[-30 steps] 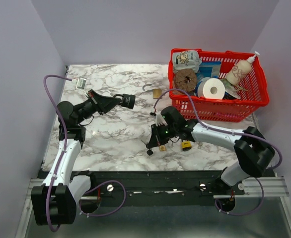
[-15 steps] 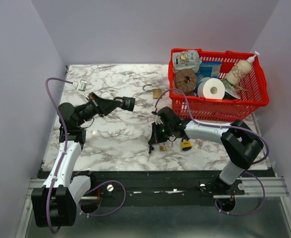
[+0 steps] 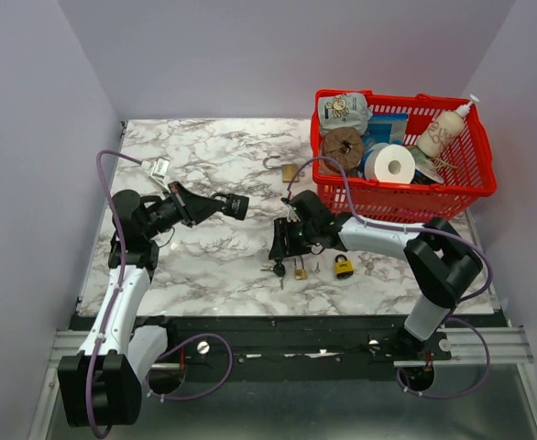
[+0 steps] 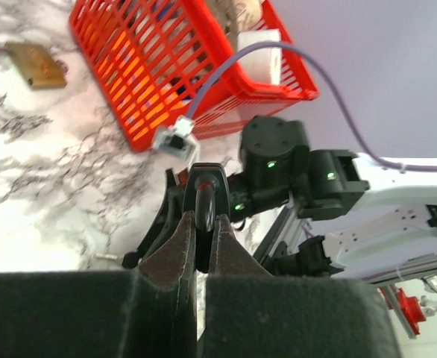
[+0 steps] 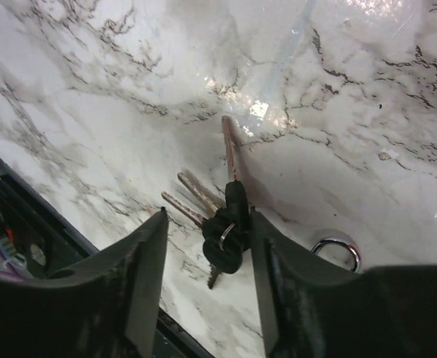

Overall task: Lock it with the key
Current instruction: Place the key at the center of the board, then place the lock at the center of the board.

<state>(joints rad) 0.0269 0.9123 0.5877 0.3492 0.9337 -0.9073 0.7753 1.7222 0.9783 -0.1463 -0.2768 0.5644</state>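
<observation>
A bunch of keys (image 5: 226, 224) with black heads lies flat on the marble table (image 3: 204, 247); in the top view the keys (image 3: 279, 269) are near the front edge. My right gripper (image 5: 207, 216) stands open just above the bunch, one finger on each side, with nothing gripped. In the top view that right gripper (image 3: 282, 249) points down and to the left. My left gripper (image 4: 202, 218) is shut on a black padlock (image 4: 203, 195), held above the table left of centre (image 3: 236, 205). A silver shackle (image 5: 336, 250) shows right of the keys.
A yellow padlock (image 3: 343, 267) and a small brass padlock (image 3: 300, 272) lie beside the keys. Another brass lock (image 3: 290, 172) and a metal hook (image 3: 270, 162) lie further back. A red basket (image 3: 397, 203) full of items stands at the back right.
My right gripper has opened and let the keys go; they now lie on the table. It has shifted back slightly. My left arm has moved the black padlock a little nearer.
</observation>
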